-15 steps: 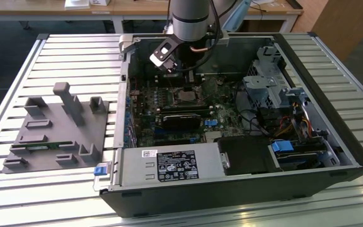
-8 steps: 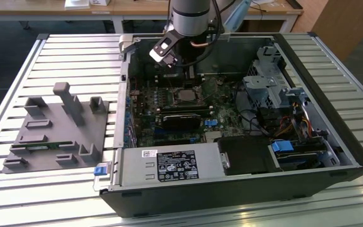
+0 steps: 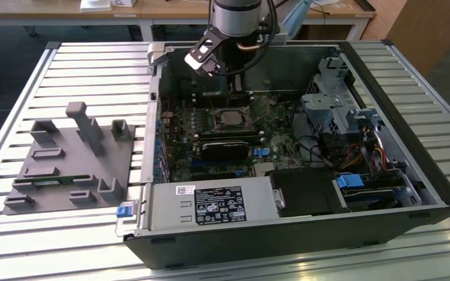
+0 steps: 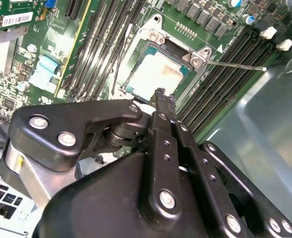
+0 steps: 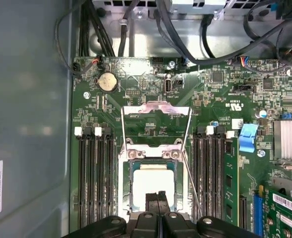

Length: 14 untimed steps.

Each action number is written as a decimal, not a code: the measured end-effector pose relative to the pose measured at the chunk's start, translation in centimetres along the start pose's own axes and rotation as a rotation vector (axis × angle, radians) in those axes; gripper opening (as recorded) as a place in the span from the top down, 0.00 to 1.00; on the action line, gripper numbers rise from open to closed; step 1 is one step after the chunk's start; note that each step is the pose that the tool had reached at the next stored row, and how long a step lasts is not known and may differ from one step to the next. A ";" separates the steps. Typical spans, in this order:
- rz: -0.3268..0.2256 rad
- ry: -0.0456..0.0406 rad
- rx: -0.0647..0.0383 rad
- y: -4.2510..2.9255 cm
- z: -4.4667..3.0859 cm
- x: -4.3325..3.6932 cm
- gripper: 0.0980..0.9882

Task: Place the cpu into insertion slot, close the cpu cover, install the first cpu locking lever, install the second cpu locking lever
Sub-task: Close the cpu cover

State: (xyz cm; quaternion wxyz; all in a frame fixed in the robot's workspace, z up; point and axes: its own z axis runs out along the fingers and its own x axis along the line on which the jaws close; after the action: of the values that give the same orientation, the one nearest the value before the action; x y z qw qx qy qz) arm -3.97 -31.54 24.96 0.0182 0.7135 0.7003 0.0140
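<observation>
An open computer case (image 3: 287,246) lies on a slatted table (image 3: 92,70), and the arm reaches down into it. The green motherboard (image 5: 151,89) spreads beneath the claw (image 5: 158,197). Its two black fingers are clenched together with nothing seen between them, and the tips hang just over the near edge of the insertion slot (image 5: 128,191). The cpu cover (image 5: 156,107) stands flipped open on the far side of the slot from the claw. The cpu (image 5: 153,181) lies flat in the slot, right below the fingertips — whether they touch it I cannot tell. A thin wire lever (image 4: 235,65) juts free from the slot's corner, off to one side of the claw.
</observation>
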 end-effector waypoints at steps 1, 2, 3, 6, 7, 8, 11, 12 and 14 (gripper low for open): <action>0.000 0.0003 0.000 0.00 0.01 -0.03 0.99; 0.000 0.0001 0.000 0.01 0.00 -0.11 0.99; 0.000 0.0000 0.000 0.01 0.00 -0.26 0.99; 0.000 0.0001 0.000 0.01 0.00 -0.72 0.99; 0.000 0.0001 0.000 0.01 0.01 -0.89 0.99; 0.000 -0.0001 0.000 0.02 0.00 -1.05 0.99; 0.000 0.0002 0.001 0.25 0.03 -1.24 0.99; 0.000 0.0001 0.003 0.56 0.03 -1.24 0.99; 0.000 0.0022 0.007 1.20 0.06 -1.24 0.99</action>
State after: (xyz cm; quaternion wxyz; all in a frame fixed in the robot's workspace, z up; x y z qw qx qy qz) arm -2.79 -32.80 24.96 0.0149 0.7136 0.7003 0.0123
